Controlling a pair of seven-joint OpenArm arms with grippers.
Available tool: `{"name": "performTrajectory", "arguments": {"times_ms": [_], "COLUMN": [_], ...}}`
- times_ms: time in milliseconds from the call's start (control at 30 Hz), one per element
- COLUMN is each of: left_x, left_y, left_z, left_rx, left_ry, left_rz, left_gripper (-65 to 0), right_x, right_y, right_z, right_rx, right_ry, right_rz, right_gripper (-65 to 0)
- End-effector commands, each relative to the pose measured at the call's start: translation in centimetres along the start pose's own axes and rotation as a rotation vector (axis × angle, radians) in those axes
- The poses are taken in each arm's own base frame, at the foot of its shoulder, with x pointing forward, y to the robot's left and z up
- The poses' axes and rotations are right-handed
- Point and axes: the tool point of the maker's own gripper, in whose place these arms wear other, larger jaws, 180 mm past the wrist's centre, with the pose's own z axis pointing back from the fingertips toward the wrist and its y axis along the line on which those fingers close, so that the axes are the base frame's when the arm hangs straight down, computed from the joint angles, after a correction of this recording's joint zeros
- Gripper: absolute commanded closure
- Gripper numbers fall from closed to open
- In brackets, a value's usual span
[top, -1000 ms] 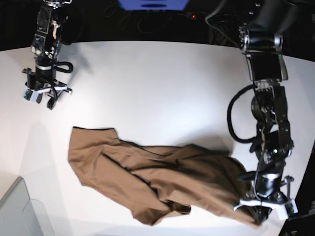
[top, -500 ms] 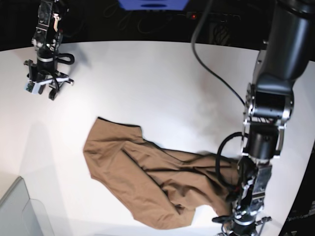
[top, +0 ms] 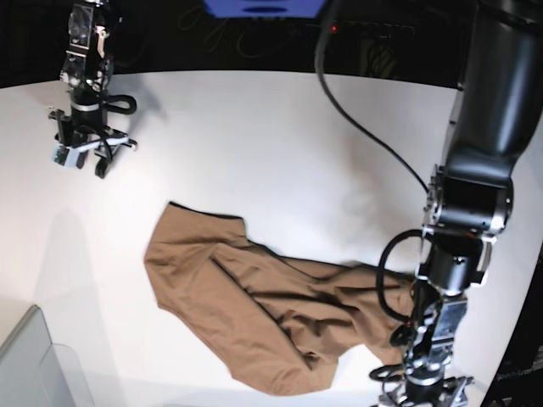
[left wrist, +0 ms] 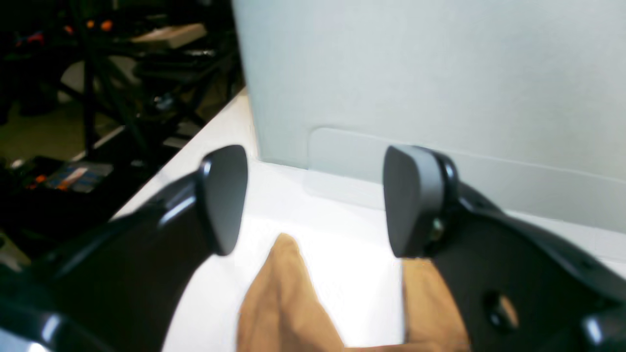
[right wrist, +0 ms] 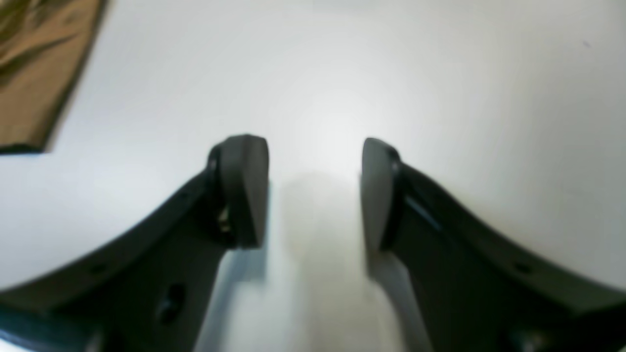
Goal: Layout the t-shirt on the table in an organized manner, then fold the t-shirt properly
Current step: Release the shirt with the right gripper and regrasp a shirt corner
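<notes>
The surface (top: 280, 144) is showing mostly bare white, with only a grey translucent bin corner (top: 30, 365) poking in at its near left edge in the base view. The t-shirt (top: 254, 314) is lying across the near-middle of the surface as one wrinkled, bunched mass, running from a flatter flap on the base view's left toward a twisted, gathered end on the right. Sleeves, hem and neckline are not showing as separate shapes, so the layout step is looking only partly done, and no fold is appearing to be made yet. Spreading the cloth flat is what is left first, then the folding itself.

The left tool (left wrist: 313, 200) is hanging at the near right corner of the base view, just beside the gathered end of the shirt. In the left wrist view its pads (left wrist: 225, 195) are standing apart with nothing between them, tan cloth lying below and beyond: released, gripping nothing.

The right tool (right wrist: 315, 190) is hovering over bare surface at the far left of the base view, well apart from the shirt. Its jaws are gaping, empty, with only a shirt edge showing at the corner of its wrist view.
</notes>
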Motion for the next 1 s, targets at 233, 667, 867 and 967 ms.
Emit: {"name": "performTrajectory", "arguments": {"times_ms": [233,667,867,967], "left_x": [-5.8,-15.4,-16.3,-16.6], "left_y": [6.1,13.5,15.3,15.4], "left_z": [5.1,15.4,16.5,16.7], "left_rx": [0.057,0.198,0.242,0.244], "left_ry": [0.131,0.33,0.345,0.352], "left_rz": [0.065,0.139,0.152,0.15], "left_gripper": [-42.1,-42.2,-42.2,-42.2], "right_x": [3.5,3.5,1.4,-0.6], "right_y": [7.3,12.5,14.2,14.8], "right_z": [-1.9,-5.7,-5.1,-5.4], "right_rx": [0.151,0.243,0.281,0.292], "right_ry": [-0.12,-0.101,-0.06,-0.009], "right_rz": [0.31,0.351,0.341,0.345], "right_gripper": [-43.3,-51.1,-51.0,-50.7]}}
